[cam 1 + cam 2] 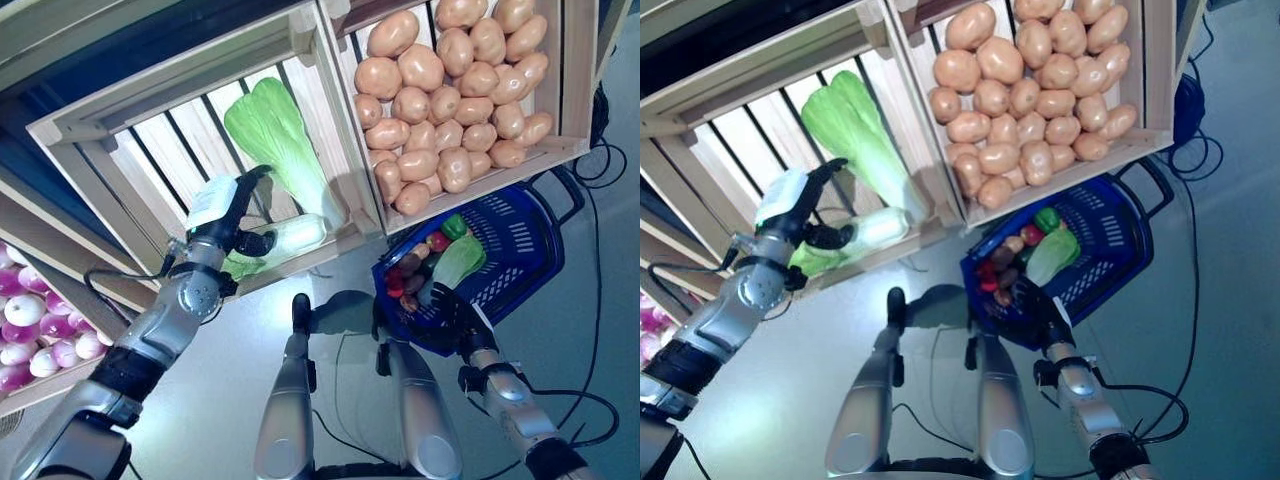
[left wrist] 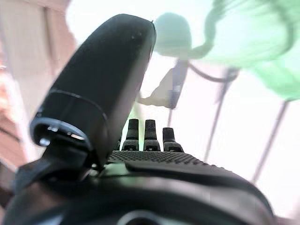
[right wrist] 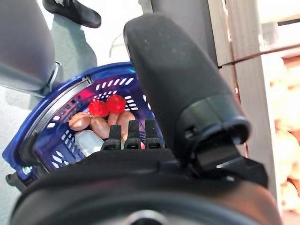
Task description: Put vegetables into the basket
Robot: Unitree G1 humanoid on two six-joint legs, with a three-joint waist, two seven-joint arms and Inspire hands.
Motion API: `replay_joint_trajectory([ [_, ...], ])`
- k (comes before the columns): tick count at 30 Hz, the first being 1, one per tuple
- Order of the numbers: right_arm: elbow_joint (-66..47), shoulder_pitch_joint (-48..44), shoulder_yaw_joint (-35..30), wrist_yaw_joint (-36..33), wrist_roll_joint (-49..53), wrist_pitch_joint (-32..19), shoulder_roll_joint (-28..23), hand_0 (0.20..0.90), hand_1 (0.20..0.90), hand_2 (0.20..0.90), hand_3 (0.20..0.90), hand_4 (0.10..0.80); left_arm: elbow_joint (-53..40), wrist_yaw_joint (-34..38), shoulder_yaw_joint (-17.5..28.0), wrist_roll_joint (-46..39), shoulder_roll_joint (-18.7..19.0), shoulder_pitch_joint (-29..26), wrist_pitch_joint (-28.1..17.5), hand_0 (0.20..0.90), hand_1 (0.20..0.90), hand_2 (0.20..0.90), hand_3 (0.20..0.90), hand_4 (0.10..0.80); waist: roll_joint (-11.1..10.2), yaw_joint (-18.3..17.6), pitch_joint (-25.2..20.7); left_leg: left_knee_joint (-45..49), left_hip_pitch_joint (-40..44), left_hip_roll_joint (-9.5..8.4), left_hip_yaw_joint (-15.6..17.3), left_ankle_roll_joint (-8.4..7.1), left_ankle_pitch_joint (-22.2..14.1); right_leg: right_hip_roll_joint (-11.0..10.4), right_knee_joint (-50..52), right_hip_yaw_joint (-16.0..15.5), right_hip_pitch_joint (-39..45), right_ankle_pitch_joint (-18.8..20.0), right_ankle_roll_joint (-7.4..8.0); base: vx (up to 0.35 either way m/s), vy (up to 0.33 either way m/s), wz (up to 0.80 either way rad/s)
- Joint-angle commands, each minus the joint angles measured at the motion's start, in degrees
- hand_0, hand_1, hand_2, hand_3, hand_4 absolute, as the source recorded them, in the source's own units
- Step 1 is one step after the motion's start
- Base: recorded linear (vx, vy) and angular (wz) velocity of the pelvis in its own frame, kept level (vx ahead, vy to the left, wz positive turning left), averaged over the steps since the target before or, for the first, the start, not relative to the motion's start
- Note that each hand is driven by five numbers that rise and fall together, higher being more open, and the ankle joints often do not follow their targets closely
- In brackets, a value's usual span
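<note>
My left hand [image 1: 222, 222] reaches into a slatted wooden crate [image 1: 120, 130] on the stand. Its fingers are straight and spread over a pale green leafy cabbage [image 1: 292, 237] lying along the crate's front edge, with the thumb touching it. The left wrist view shows the straight fingers [image 2: 145, 135] with green leaves beyond. The blue basket [image 1: 515, 245] stands on the floor under the stand. It holds a green leafy vegetable [image 1: 461, 259], red round ones [image 3: 107, 105], a green pepper [image 1: 455, 225] and brown potatoes [image 3: 79, 121]. My right hand [image 1: 452, 308] waits open at the basket's near rim.
A second, larger leafy cabbage [image 1: 268, 128] leans on the slats just above my left hand. A crate of potatoes [image 1: 565, 80] overhangs the basket. A lower shelf [image 1: 40, 385] juts out at the left. Grey floor [image 1: 240, 390] lies between stand and basket.
</note>
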Motion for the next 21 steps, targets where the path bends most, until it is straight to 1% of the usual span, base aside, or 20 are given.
replay_joint_trajectory([
  [1,-4.92,3.13,-1.83,-0.82,-1.78,-3.14,-1.84,0.9,0.9,0.9,0.9,0.8,-2.76,4.29,3.8,2.89,-0.39,0.66,1.31,0.9,0.9,0.9,0.9,0.8,-0.11,-0.42,-0.26,5.65,-3.65,-3.93,0.74,1.96,-2.08,-0.94,-5.09,-1.65,5.45,2.68,0.99,-0.009,0.013,0.03],
  [5,-5.0,3.08,-1.93,-0.56,-1.66,-2.85,-2.44,0.9,0.9,0.9,0.9,0.8,-1.56,3.92,2.96,1.97,-0.47,1.73,3.94,0.9,0.9,0.9,0.9,0.8,0.09,-0.29,-0.26,5.78,-4.02,-3.88,0.88,1.89,-2.12,-1.14,-5.04,-1.77,5.22,2.62,1.11,-0.002,0.004,0.01],
  [8,-5.35,2.37,-1.8,-0.94,-1.46,-2.51,-2.76,0.9,0.9,0.9,0.9,0.8,-0.76,3.22,1.69,0.99,-1.02,1.38,5.69,0.9,0.9,0.9,0.9,0.8,0.13,-0.43,-0.26,5.41,-4.76,-3.88,1.08,1.89,-1.63,-1.16,-5.33,-1.8,4.45,3.12,1.2,-0.027,0.013,0.03],
  [13,-5.26,1.53,-1.08,-1.25,-1.42,-2.34,-2.76,0.9,0.9,0.9,0.9,0.8,0.85,3.49,-0.05,0.25,-1.5,-0.18,5.72,0.9,0.9,0.9,0.9,0.8,-0.34,-0.8,-0.26,5.45,-4.87,-3.59,1.39,1.89,-1.83,-0.96,-5.05,-1.44,4.01,3.06,1.38,0.0,0.0,0.0],
  [17,-5.08,0.05,-0.55,-1.16,-1.33,-1.99,-2.94,0.9,0.9,0.9,0.9,0.8,2.92,5.42,-1.76,0.89,-2.3,-2.99,6.36,0.9,0.9,0.9,0.9,0.8,-0.71,-1.38,-0.26,5.31,-5.61,-3.42,1.43,1.83,-1.32,-0.61,-5.01,-0.92,3.15,3.48,1.41,0.0,0.0,0.0],
  [21,-4.7,-0.6,0.07,-0.93,-1.16,-1.82,-2.94,0.9,0.9,0.9,0.9,0.8,5.05,5.49,-2.78,0.98,-2.69,-5.3,6.27,0.9,0.9,0.9,0.9,0.8,-1.21,-1.71,-0.26,5.59,-5.76,-3.22,1.64,1.73,-1.39,-0.48,-4.98,-0.66,3.05,3.53,1.42,0.0,0.0,0.0],
])
